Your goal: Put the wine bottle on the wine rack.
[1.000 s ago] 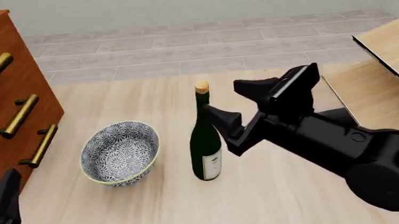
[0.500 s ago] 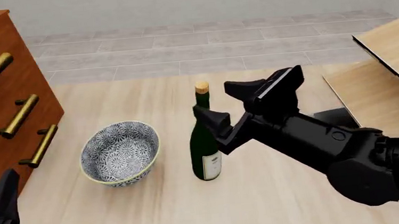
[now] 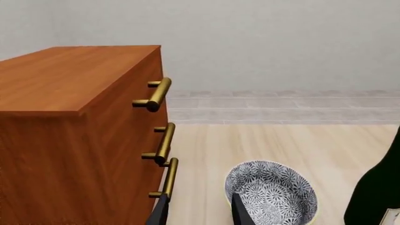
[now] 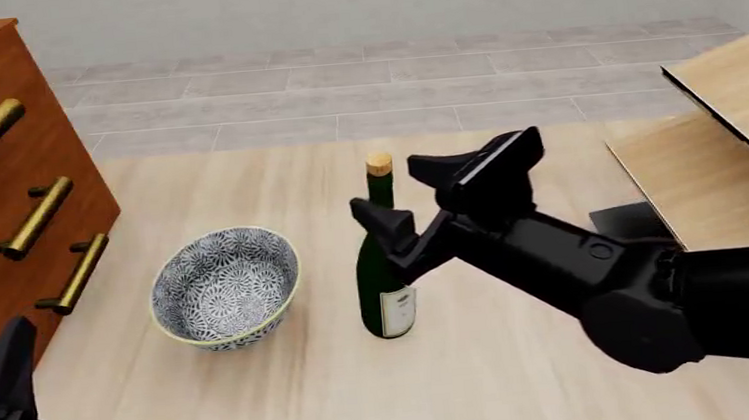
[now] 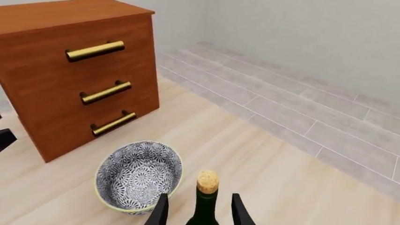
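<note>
The tall, slim dark-green glass wine bottle [image 4: 385,269] with its tan cork top and white label is seen standing upright on the pale wooden table [image 4: 229,402], just beside the blue-and-white patterned ceramic bowl [image 4: 225,286]. The pale-wood wine rack [image 4: 730,132], with its slanted panels, dark edges and black base plate, is placed well apart from the bottle at the table's right edge, and nothing is held in it. The task is therefore judged to be at its opening stage — the bottle has not been lifted, and neither the carry nor the placement has been made.

The right gripper [image 4: 400,186] is positioned at the upper part of the bottle, its fingers spread wide with one on each side of the neck. In the right wrist view the neck and cork [image 5: 207,182] are framed between the two fingertips [image 5: 161,211], and a gap is visible on both sides, so no grip is judged to be made yet. What remains is closing on the neck, lifting, crossing to the rack and setting the bottle down on it.

The left gripper [image 3: 196,210] is held low near the reddish-brown wooden drawer cabinet [image 4: 6,199] with brass handles — its fingers are parted and nothing is held between them.
</note>
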Robot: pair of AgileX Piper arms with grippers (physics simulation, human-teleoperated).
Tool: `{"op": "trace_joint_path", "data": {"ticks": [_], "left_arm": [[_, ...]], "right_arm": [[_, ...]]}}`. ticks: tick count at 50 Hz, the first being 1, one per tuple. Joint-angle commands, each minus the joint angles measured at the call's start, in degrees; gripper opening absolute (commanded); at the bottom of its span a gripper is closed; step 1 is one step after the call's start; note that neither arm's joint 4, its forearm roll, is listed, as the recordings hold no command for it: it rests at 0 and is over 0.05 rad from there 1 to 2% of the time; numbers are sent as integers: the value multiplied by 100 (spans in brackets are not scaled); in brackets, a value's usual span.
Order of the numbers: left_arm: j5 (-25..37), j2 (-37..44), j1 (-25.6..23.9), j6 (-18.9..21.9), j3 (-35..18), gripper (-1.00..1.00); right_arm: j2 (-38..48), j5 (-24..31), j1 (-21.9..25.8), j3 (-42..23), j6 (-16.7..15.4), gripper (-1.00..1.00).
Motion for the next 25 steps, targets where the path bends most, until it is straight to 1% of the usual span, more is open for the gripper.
{"op": "trace_joint_path", "data": {"ticks": [1,25], "left_arm": [[1,9,21,-3,-32,100],[91,19,39,21,-201,100]], "right_arm": [[191,-85,-15,-69,-2,100],[572,-138,-114,-354,-41,100]]}}
